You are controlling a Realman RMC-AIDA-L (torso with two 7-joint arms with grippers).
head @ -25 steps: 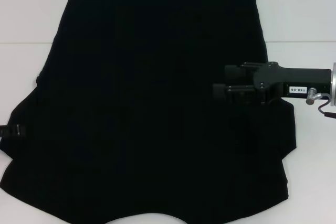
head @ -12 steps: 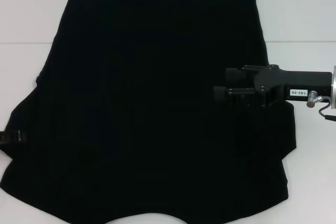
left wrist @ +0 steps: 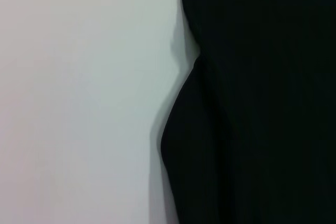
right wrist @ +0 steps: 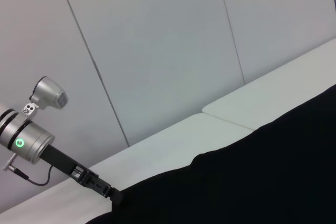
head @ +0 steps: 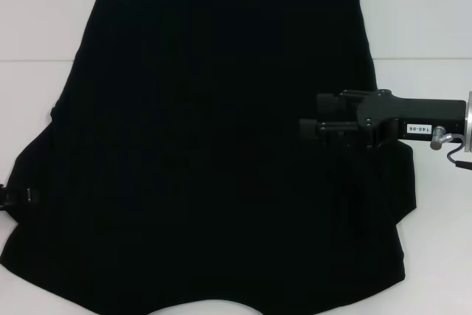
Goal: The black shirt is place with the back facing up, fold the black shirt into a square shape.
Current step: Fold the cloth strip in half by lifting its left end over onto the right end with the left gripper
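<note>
The black shirt lies spread flat over most of the white table, its straight hem at the far side. My right gripper reaches in from the right and hovers over the shirt's right side, pointing left. My left gripper barely shows at the left border, at the shirt's left sleeve edge. In the right wrist view the left gripper has its tip at the edge of the shirt. The left wrist view shows only the wavy edge of the shirt against the table.
Bare white table runs along the shirt's left, right and far sides. A grey panelled wall stands behind the table. A seam crosses the tabletop.
My left gripper has barely moved. The right gripper held still. The shirt has not moved.
</note>
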